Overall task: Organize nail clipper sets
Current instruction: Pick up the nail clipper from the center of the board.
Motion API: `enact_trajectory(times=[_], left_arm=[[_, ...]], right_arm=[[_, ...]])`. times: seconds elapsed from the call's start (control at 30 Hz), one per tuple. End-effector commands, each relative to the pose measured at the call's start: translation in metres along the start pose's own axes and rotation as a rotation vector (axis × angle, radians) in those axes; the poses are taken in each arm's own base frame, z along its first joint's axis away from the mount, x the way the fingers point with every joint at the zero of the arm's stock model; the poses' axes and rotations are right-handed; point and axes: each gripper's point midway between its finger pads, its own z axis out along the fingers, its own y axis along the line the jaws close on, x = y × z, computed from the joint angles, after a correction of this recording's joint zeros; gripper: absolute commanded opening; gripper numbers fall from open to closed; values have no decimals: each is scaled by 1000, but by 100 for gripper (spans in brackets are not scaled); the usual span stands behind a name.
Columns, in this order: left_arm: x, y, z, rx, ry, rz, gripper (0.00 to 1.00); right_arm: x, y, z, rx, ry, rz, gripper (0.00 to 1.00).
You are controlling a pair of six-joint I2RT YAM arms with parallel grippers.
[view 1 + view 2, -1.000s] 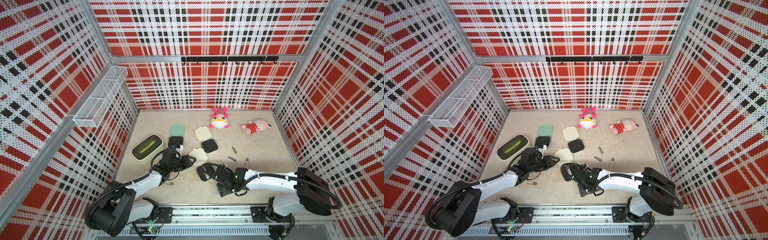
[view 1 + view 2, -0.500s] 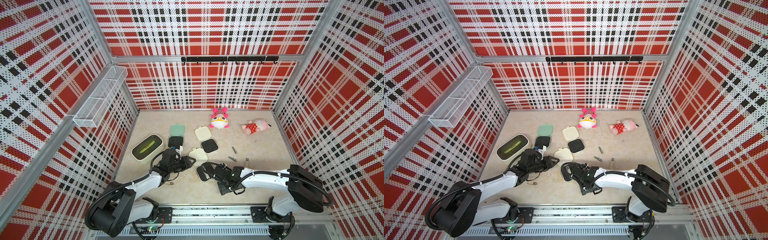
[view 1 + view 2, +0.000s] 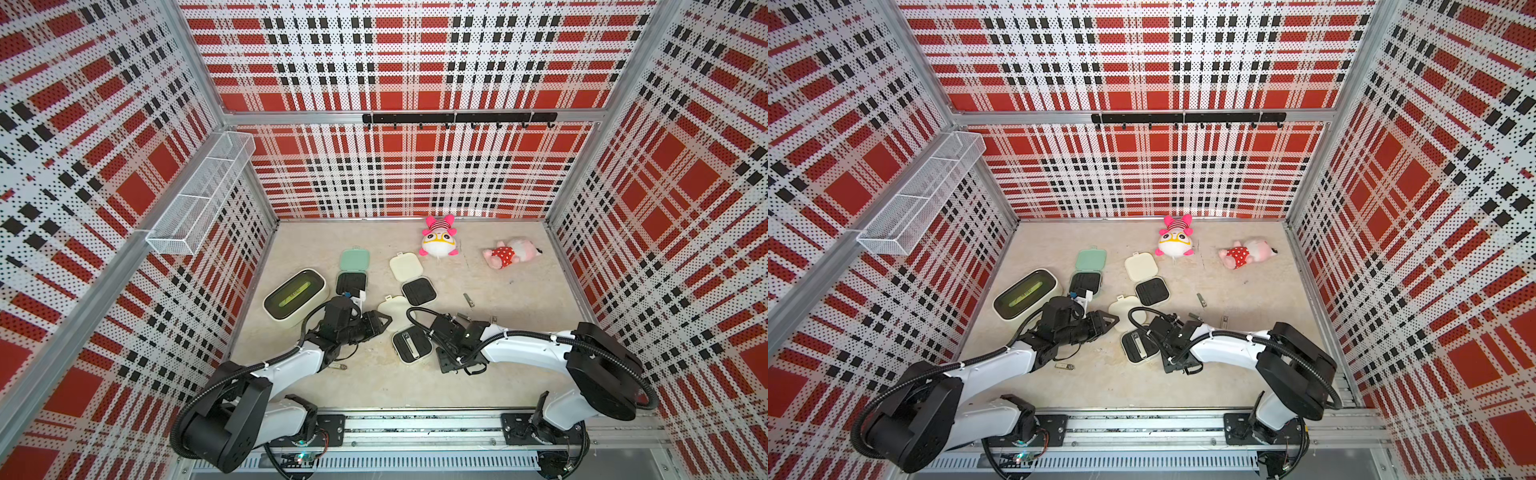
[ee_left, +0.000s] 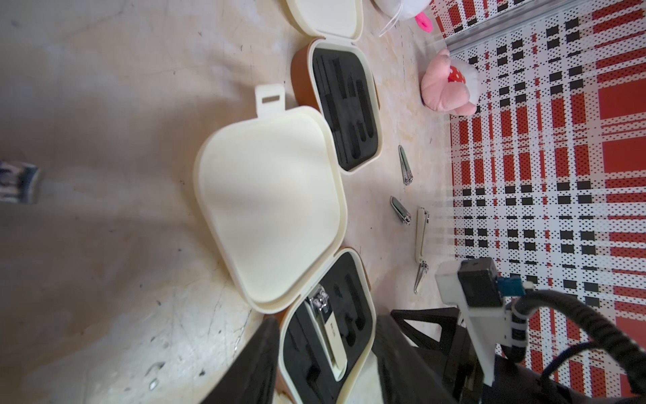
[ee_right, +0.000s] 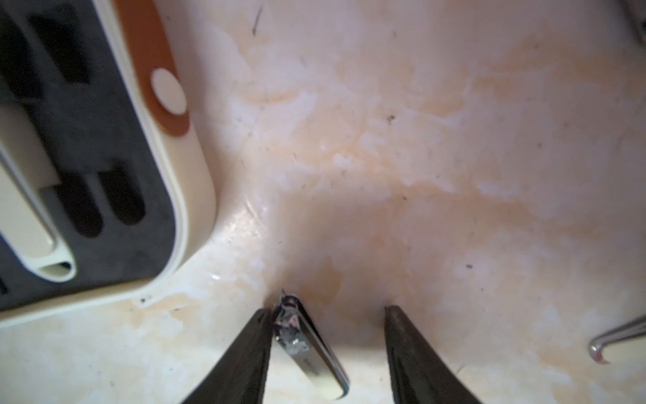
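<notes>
Mint case (image 3: 354,259), far cream case (image 3: 419,291) open; near cream case (image 3: 400,347) holds clipper (image 3: 410,345).

This is a robot test cell in a lab. Perforated plaid panels (image 3: 415,62) in an aluminium frame (image 3: 291,118) box in a beige counter (image 3: 498,374) on three sides. A left arm (image 3: 286,365) and a right arm (image 3: 523,353) stand on a metal rail (image 3: 415,428) along the counter's front edge. A wire basket (image 3: 199,203) and a black hook rail (image 3: 457,118) hang on the panels.
</notes>
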Motion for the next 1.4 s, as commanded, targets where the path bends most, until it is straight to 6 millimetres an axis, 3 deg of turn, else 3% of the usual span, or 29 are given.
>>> enact_trajectory(times=[0.0, 0.27, 0.5, 0.83, 1.37], left_arm=[[-13, -14, 2, 24, -23, 25, 49], [-25, -23, 8, 21, -15, 50, 47], [-33, -31, 16, 30, -5, 62, 46], [-43, -37, 28, 25, -32, 63, 44], [-34, -30, 52, -10, 14, 59, 41]], right_arm=[[-11, 11, 0, -37, -17, -10, 50], [-9, 17, 3, -63, 1, -10, 35], [-5, 14, 0, -73, 2, 1, 27], [-3, 10, -6, -70, -8, 9, 32], [3, 11, -3, -86, 0, 13, 19]])
